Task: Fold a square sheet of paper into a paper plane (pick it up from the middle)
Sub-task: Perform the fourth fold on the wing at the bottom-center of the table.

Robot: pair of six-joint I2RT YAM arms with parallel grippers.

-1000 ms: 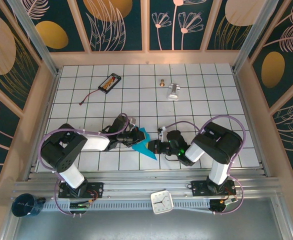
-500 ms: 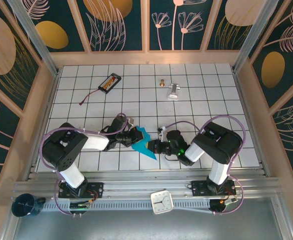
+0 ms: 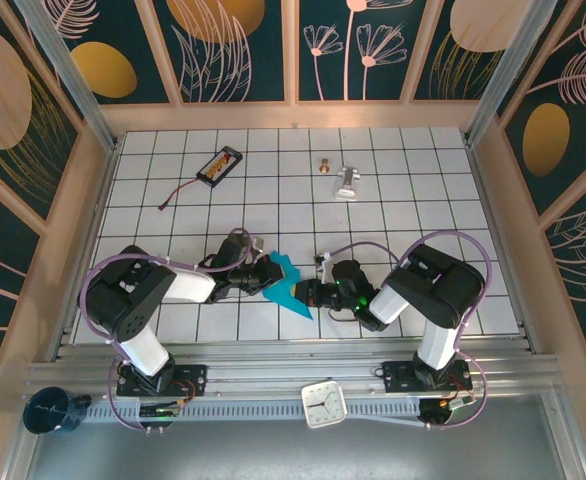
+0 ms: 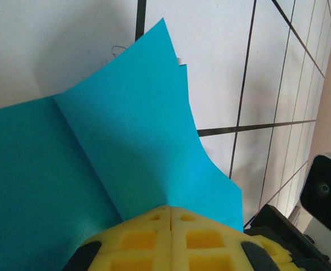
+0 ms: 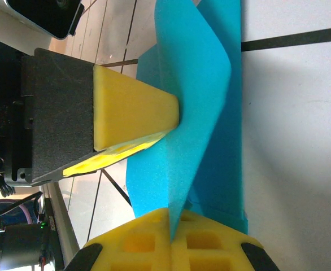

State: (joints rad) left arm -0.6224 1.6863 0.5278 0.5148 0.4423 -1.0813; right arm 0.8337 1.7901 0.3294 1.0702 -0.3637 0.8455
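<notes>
While the left hand (image 4: 170, 212) and right hand (image 5: 170, 217) each clench the creased square sheet of paper (image 3: 285, 280) between them, near-centre over the tabletop (image 3: 413, 180), most plane folds appear already made.

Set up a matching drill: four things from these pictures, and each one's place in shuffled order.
1 teal paper
2 battery pack
3 silver metal piece
4 white clock

A far side of the table, right of centre
B on the near rail
C pinched by left tool and right tool
D far side, left

Pairs: 1-C, 2-D, 3-A, 4-B
</notes>
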